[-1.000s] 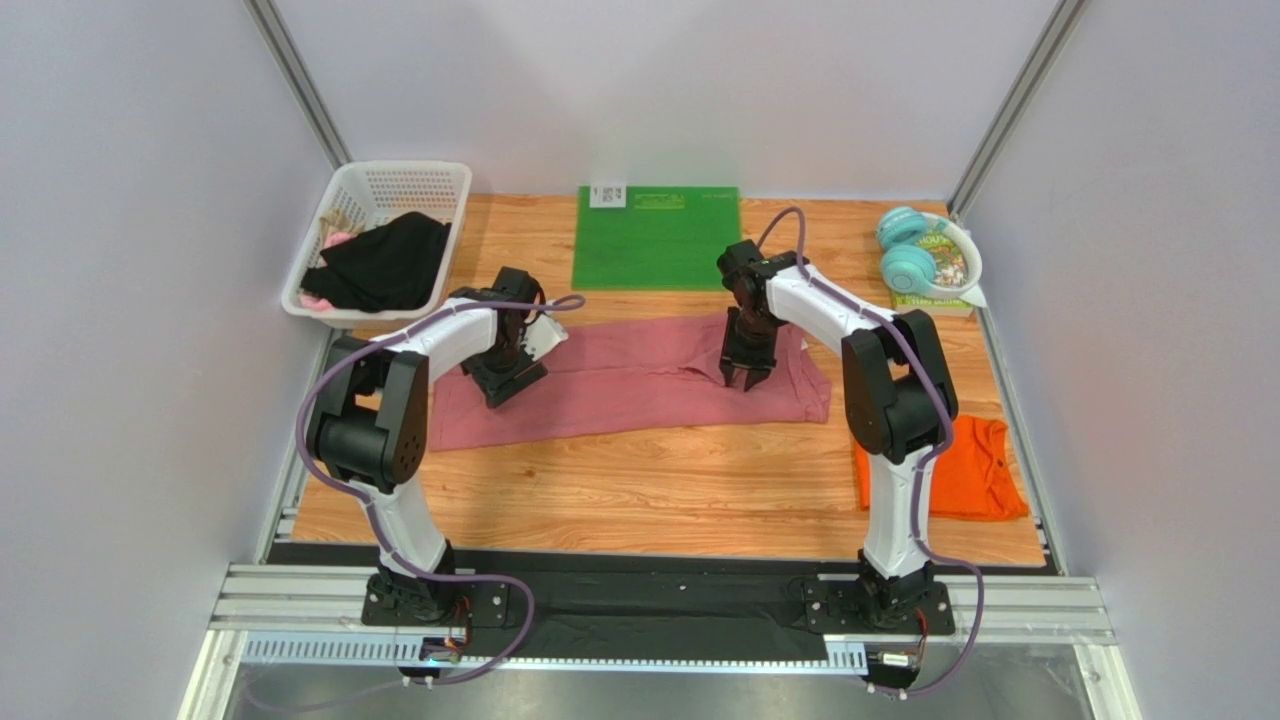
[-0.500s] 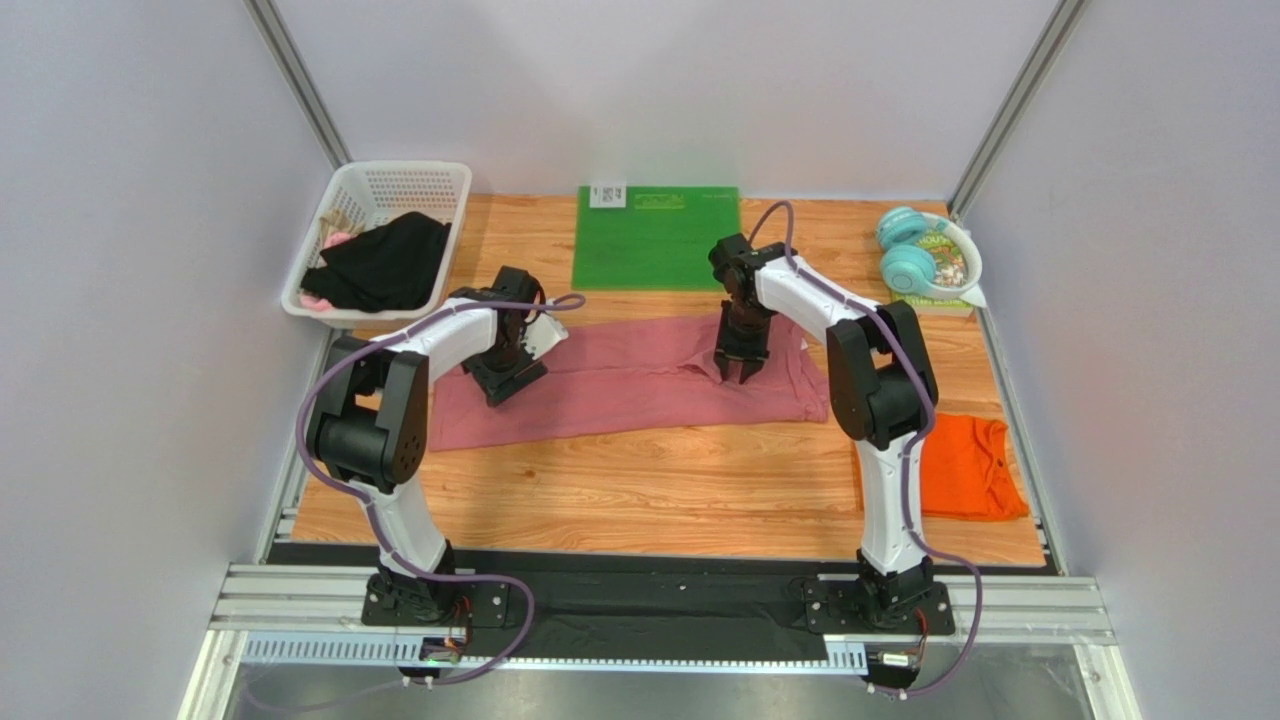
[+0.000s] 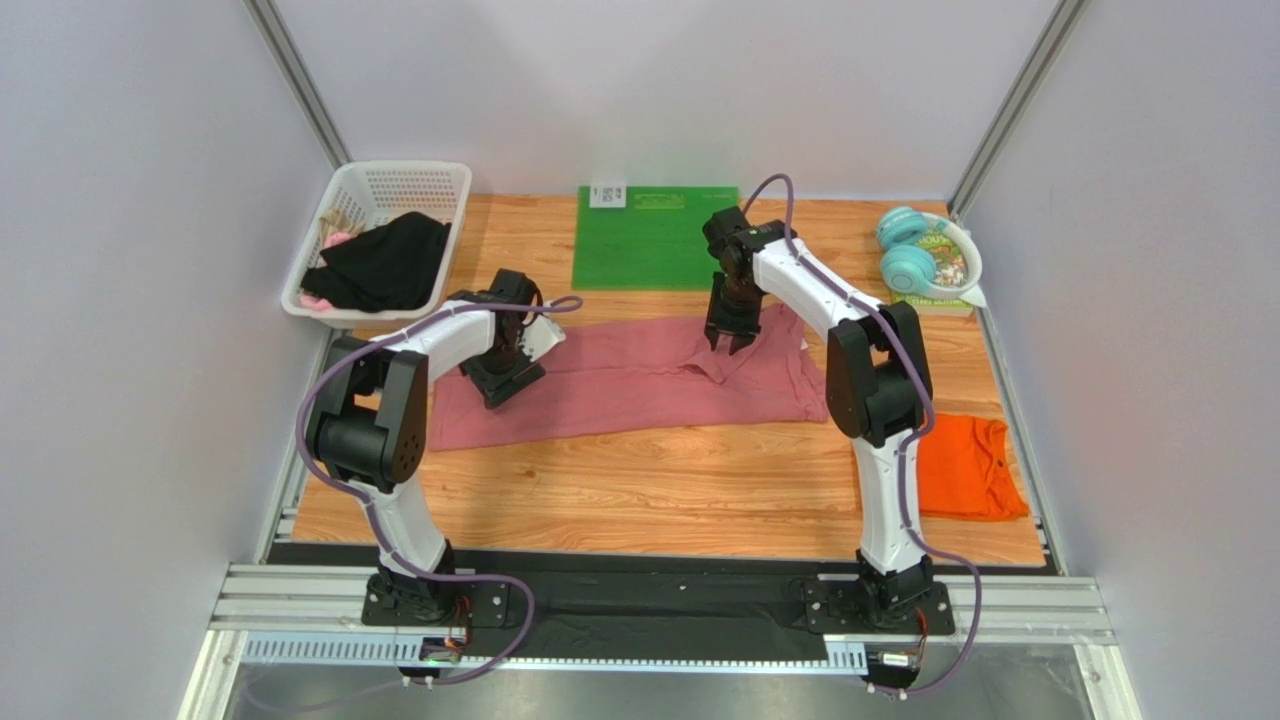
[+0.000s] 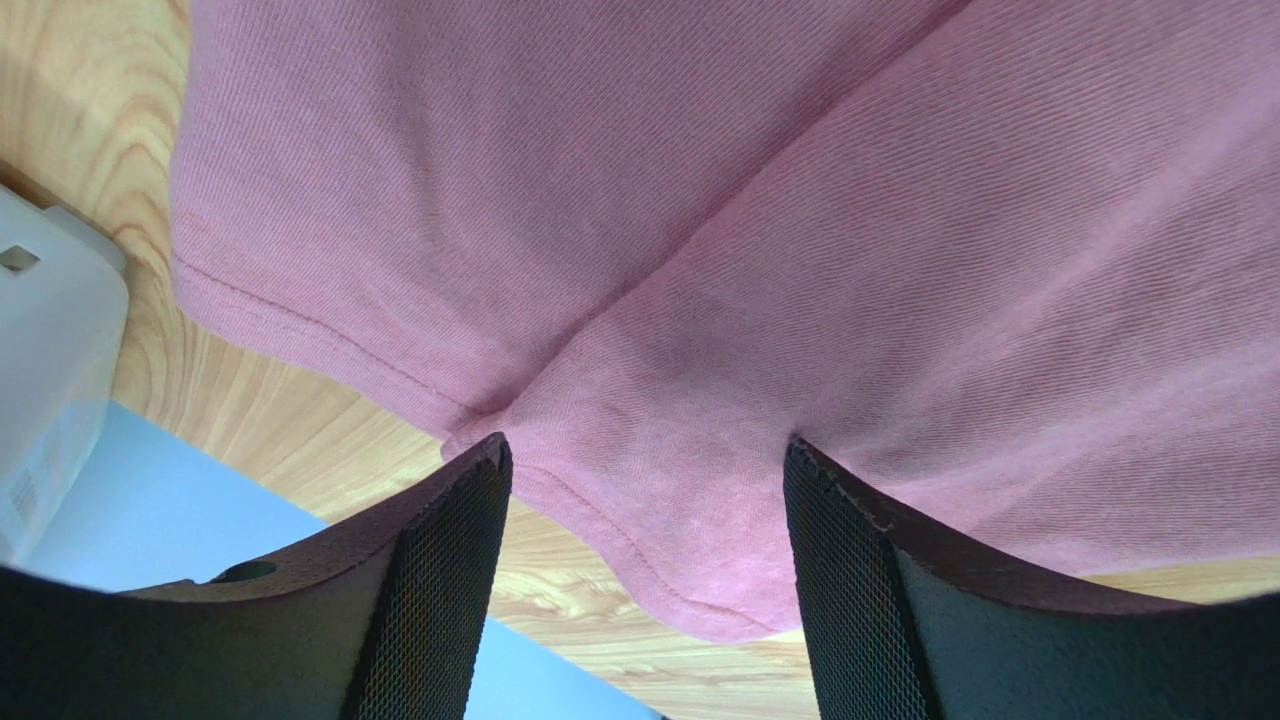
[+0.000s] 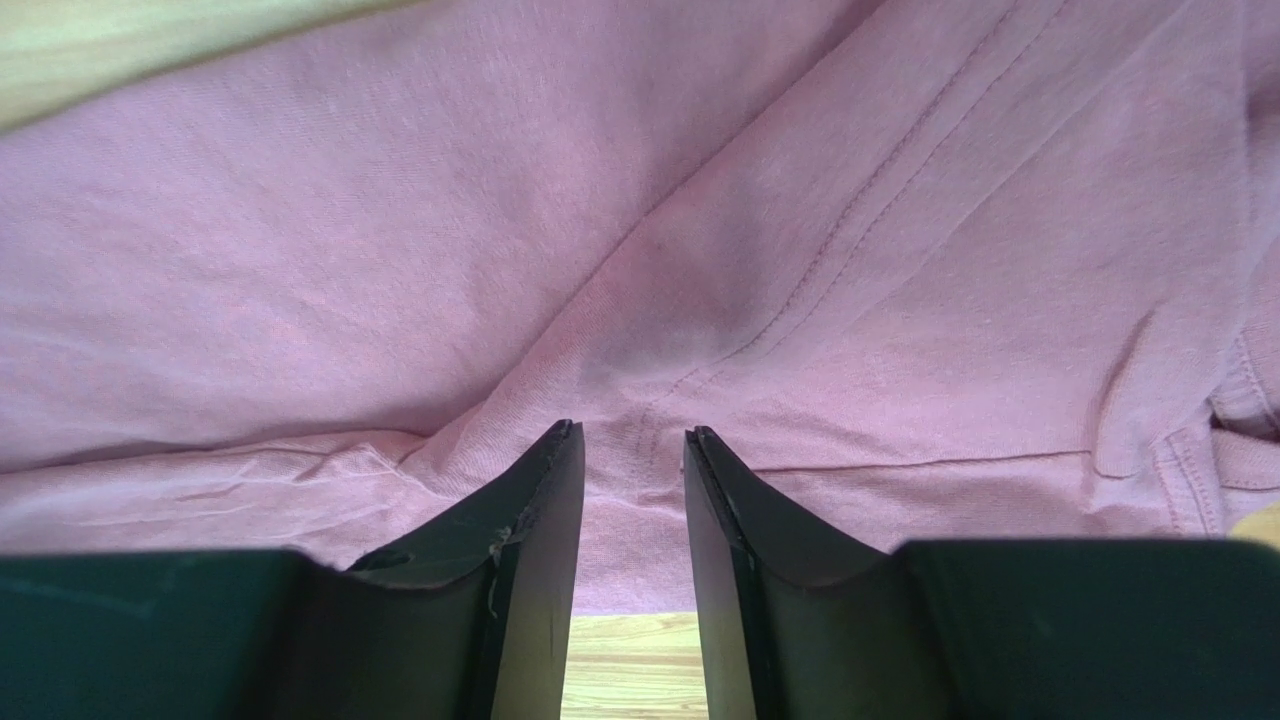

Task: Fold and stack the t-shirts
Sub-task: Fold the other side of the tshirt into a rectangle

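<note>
The dusty rose-pink t-shirt (image 3: 616, 383) lies spread across the middle of the table. My left gripper (image 3: 504, 372) stands over the shirt's left part. In the left wrist view its jaws (image 4: 646, 450) are wide apart with a hemmed fold of pink cloth (image 4: 751, 225) between them. My right gripper (image 3: 726, 333) is over the shirt's right part near the green mat. In the right wrist view its jaws (image 5: 631, 435) stand narrowly apart, over bunched pink cloth (image 5: 451, 225) with creases radiating from the tips. The orange t-shirt (image 3: 974, 468) lies folded at the right edge.
A flat green mat (image 3: 657, 236) lies at the back centre. A white basket (image 3: 353, 188) with dark clothes stands at the back left. Teal headphones (image 3: 909, 252) sit at the back right. Bare wood runs along the table's near side.
My right gripper has moved back and left toward the green mat. The left gripper has stayed in place.
</note>
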Controlling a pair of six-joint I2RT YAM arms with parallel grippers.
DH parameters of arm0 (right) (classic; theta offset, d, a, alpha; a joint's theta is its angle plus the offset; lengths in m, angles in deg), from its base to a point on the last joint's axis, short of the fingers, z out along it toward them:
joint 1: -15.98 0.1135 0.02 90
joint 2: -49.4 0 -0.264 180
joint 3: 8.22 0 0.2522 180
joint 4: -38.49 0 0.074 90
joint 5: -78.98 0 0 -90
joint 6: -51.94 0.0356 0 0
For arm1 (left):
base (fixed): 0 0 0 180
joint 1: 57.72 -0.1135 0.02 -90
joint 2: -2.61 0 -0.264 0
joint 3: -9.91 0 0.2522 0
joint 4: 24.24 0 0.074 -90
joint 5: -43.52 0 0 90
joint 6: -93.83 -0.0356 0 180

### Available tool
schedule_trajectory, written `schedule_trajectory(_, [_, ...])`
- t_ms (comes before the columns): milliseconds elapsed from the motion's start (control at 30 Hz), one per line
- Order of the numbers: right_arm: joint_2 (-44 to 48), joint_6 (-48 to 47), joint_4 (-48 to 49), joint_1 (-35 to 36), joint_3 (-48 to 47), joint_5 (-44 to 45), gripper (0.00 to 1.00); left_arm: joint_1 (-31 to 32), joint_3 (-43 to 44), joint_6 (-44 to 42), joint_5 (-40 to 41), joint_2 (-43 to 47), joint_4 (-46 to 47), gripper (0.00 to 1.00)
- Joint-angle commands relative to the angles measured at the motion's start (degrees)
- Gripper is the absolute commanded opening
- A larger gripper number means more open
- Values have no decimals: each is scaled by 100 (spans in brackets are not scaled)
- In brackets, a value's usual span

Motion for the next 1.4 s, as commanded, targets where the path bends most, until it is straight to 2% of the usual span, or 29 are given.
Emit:
schedule_trajectory(0, [139, -58, -113, 244, 91, 149, 37, -57, -63, -84, 22, 30, 80, 73])
schedule_trajectory(233, [456, -330, -165, 762, 531, 1159, 38, -57, -54, -58, -22, 4, 98, 73])
schedule_trajectory(433, [553, -296, -139, 1018, 751, 1458, 37, -57, -63, -58, -31, -14, 98, 73])
schedule_trajectory(700, [421, -146, -156, 1194, 550, 1678, 36, -57, -28, -84, -13, 12, 71, 73])
schedule_trajectory(1100, [-422, -260, -262, 1071, -198, 1907, 34, -57, -37, -146, -5, 92, 36, 73])
schedule_trajectory(1367, [-440, -479, -306, 1062, -416, 2319, 34, -74, -19, -172, -22, 39, 10, 73])
